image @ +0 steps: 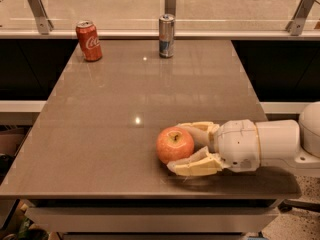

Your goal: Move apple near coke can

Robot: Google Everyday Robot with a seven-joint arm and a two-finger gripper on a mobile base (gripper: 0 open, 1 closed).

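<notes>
The red-orange apple rests on the grey table near its front right edge. My gripper reaches in from the right, with one cream finger behind the apple and one in front of it, both against its sides. The red coke can stands upright at the table's far left corner, far from the apple and the gripper.
A slim silver-and-blue can stands at the far middle of the table. A glass rail with metal posts runs behind the table. The table's front edge lies just below the gripper.
</notes>
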